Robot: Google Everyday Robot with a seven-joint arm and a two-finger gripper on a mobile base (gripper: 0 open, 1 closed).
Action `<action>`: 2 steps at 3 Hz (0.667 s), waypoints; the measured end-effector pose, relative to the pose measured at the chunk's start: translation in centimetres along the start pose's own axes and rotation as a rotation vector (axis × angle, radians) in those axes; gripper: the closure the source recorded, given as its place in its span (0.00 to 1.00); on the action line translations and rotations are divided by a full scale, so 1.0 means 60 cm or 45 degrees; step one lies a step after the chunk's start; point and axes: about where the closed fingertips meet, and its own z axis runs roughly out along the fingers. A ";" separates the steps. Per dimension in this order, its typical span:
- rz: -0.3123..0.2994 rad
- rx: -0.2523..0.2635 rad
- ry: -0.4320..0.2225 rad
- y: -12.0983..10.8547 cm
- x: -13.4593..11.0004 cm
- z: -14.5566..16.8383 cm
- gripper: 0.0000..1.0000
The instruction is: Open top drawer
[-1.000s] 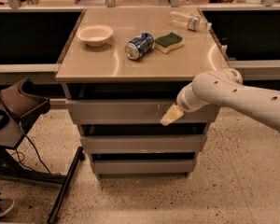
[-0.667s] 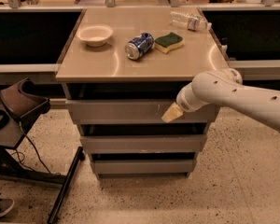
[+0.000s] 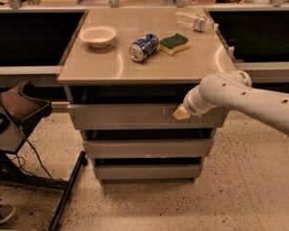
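Observation:
The top drawer (image 3: 125, 116) is the widest grey front under the tan counter, with small white scuffs right of centre. It stands out a little further than the two narrower drawer fronts below it. My gripper (image 3: 181, 112) is at the right part of the top drawer's front, at its upper edge, on the end of the white arm that comes in from the right. The drawer's inside is hidden.
On the counter (image 3: 86, 71) lie a white bowl (image 3: 98, 35), a blue can on its side (image 3: 143, 47), a green-yellow sponge (image 3: 174, 43) and a clear plastic bottle (image 3: 195, 20). A brown stool and black stand (image 3: 19, 109) are at the left on the speckled floor.
The gripper has moved up slightly along the top drawer's front. The drawer itself shows no clear movement.

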 end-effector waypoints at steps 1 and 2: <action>0.000 -0.001 -0.001 0.000 0.000 0.000 0.89; -0.009 -0.001 -0.015 0.004 0.009 -0.017 1.00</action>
